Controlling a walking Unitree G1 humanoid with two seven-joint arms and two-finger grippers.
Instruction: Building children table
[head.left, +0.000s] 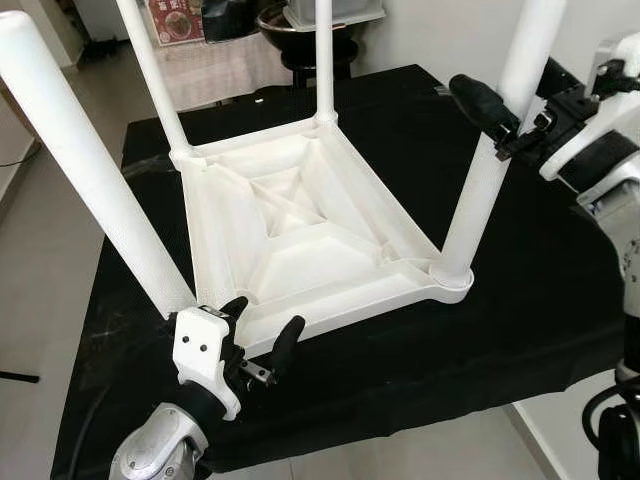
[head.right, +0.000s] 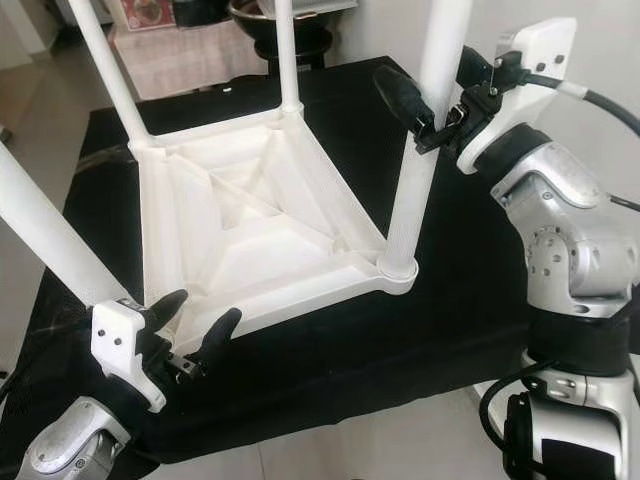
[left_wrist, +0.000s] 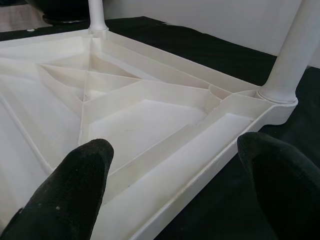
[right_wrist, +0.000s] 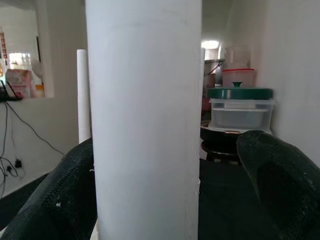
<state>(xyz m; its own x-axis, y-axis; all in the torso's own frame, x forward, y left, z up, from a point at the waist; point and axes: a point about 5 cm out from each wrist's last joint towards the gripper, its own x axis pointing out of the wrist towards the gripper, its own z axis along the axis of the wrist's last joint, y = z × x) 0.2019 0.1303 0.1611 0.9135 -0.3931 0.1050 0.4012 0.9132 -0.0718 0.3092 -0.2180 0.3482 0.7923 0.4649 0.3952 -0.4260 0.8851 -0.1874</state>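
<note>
The white plastic table (head.left: 310, 235) lies upside down on the black desk (head.left: 540, 290); it is judged light, rigid and smooth. Grasp at a leg or the rim. Count: one tabletop, four legs. Right gripper (head.right: 437, 117): jaws spread around one leg (head.right: 418, 160). Left gripper (head.left: 262, 335): jaws spread at the near rim.

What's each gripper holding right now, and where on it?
Right gripper straddles the near-right table leg around mid-height, fingers open, no firm grip visible. Left gripper is open at the upturned tabletop's near edge, holding nothing.
</note>
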